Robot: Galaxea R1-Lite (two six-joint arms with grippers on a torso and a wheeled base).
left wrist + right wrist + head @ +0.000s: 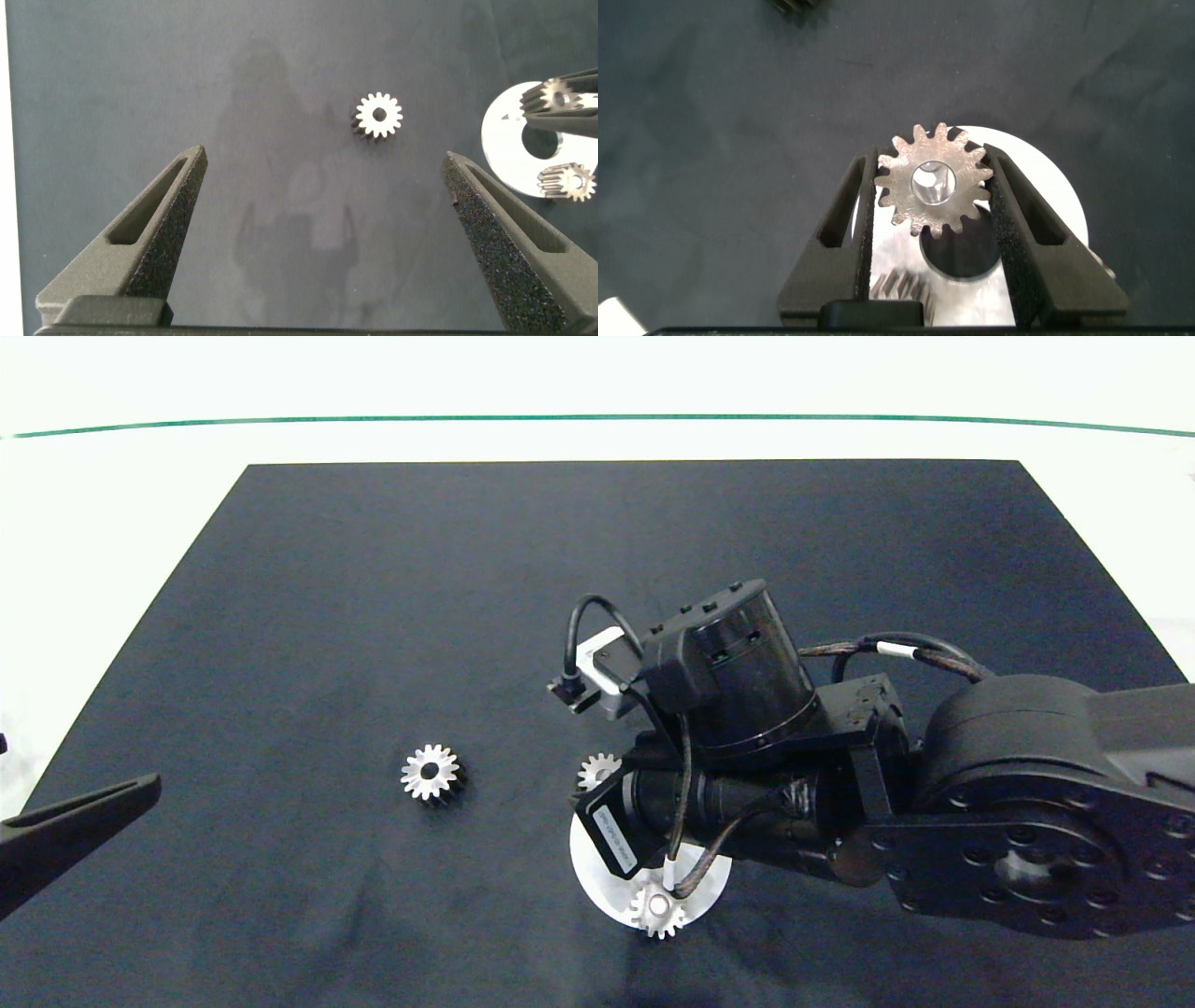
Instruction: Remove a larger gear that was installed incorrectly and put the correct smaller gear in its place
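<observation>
Left gripper: parked at the 9 o'clock edge of the black mat, fingers spread wide, holding nothing.

Larger gear: lies flat on the mat by itself, well apart from the white disc, at about 10 o'clock from it. It looks a little thicker than the others, so I take it to be the wrong one, already off the disc.

Right gripper: over the disc's 11 o'clock rim. Both fingers are clamped on the toothed edge of the smaller gear, one on each side, and the gear is held flat. It seems to be above the disc rather than seated on it. The wrist view shows a dark round opening in the disc just beside the held gear, not covered by it.

Another small gear sits on the disc at its 6 o'clock rim. Any fourth gear would be hidden under the arm.

Progress (judgement): the removal looks done and the replacement is gripped and brought to the disc. Left to do: line its bore up with the free seat, lower it so the teeth mesh with the neighbour, then let go and withdraw.

Writing: a white label on the right gripper's black housing carries print too small to read. No brand marks can be made out on the gears or the disc.
</observation>
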